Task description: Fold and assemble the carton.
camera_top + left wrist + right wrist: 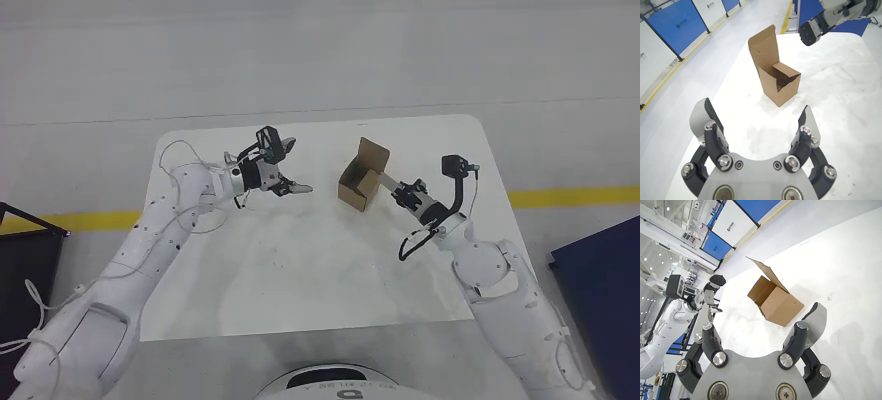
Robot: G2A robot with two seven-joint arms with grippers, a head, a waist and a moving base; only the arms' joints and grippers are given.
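Upright, the brown cardboard carton (pixel 780 89) stands flap-raised between left fingers (pixel 712 115) and right fingers (pixel 818 315), both spread.

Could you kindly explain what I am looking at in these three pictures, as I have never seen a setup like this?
This is a two-armed robot working at a white table. The top view looks down from a camera above its arms. The other two views come from a camera on each wrist, so each shows that arm's own hand up close. On the table stands one brown cardboard carton, upright, with its top open and its lid flap sticking up. The left hand is open, apart from the carton and pointed towards it. The right hand is open too, close to the carton on its other side. Neither hand holds anything.
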